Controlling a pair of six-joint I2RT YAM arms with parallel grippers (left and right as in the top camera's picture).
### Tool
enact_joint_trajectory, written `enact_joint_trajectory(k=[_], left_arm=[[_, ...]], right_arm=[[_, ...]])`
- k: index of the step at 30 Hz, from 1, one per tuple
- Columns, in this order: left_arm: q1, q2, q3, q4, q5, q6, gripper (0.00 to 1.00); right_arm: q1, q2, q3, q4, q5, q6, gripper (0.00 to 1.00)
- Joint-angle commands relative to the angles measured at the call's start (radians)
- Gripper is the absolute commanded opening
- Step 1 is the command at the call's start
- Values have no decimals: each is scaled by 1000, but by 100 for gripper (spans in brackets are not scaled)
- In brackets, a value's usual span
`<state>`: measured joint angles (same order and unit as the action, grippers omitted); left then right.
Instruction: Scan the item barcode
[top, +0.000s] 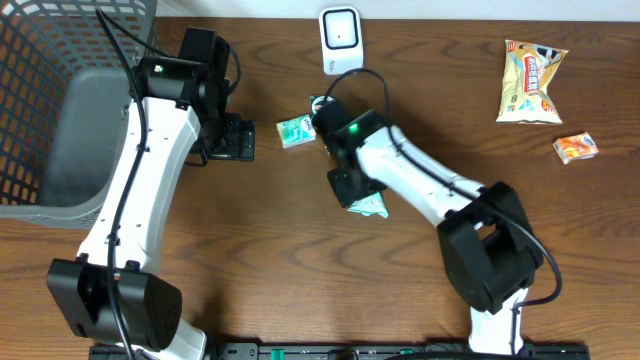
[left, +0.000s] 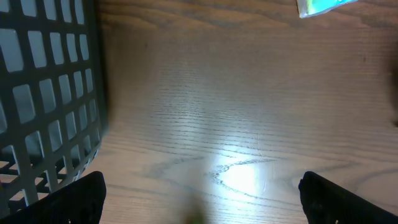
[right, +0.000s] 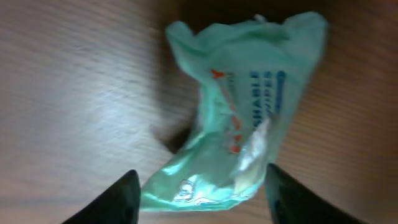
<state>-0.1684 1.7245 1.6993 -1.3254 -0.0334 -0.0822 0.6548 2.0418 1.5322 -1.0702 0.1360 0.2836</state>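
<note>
Closest to us, the right claw (right: 200, 190) hangs low over the mint-green packet (right: 236, 106), its two fingers apart, one at either side of the packet's lower end. We judge that it is not pinching. The packet lies on the desk (right: 74, 93), near the middle, crumpled and twisted at its waist. No barcode shows on the upturned face, so we reckon the code is underneath or lost in a fold.

To do this step well, we would close across the narrow waist rather than on a loose corner and lift cleanly. We would then turn the packet so that its barcode face sits flat and taut toward the white scanner (top: 340, 38), which stands at twelve o'clock from the packet, by the far edge. Crinkled film may spoil the read, so a steady, square presentation matters.

The only writing we can read is the blue capitals "SHABLE" along the packet. A second blue word beside them is too blurred, and the red marks are unreadable.

At eleven o'clock lies a second green packet (top: 295, 131). At nine o'clock of that, the left claw (left: 199, 199) hovers over bare wood, fingers spread wide and empty. Farther toward nine o'clock stands the grey basket (top: 40, 60). Out at two o'clock lie a yellow snack bag (top: 532, 82) and an orange packet (top: 575, 148), their print too small to read.
</note>
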Motion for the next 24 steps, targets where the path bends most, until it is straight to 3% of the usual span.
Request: enact_joint_trajectory(k=[1, 3, 9, 12, 17, 21, 24], left_arm=[[3, 3, -3, 0, -16, -9, 98], [3, 3, -3, 0, -16, -10, 98], [3, 3, -3, 0, -16, -9, 98], [3, 3, -3, 0, -16, -9, 98], [3, 3, -3, 0, -16, -9, 98], [3, 3, -3, 0, -16, -9, 98], [3, 3, -3, 0, -16, -10, 98]], right_arm=[[25, -11, -43, 35, 150, 87, 65], [29, -11, -78, 80, 150, 87, 71], [23, -11, -190, 212, 142, 82, 69], [22, -11, -207, 222, 142, 92, 51], [-1, -24, -177, 202, 83, 112, 33], [-59, -34, -88, 129, -65, 95, 15], [-127, -35, -12, 72, -298, -24, 8]])
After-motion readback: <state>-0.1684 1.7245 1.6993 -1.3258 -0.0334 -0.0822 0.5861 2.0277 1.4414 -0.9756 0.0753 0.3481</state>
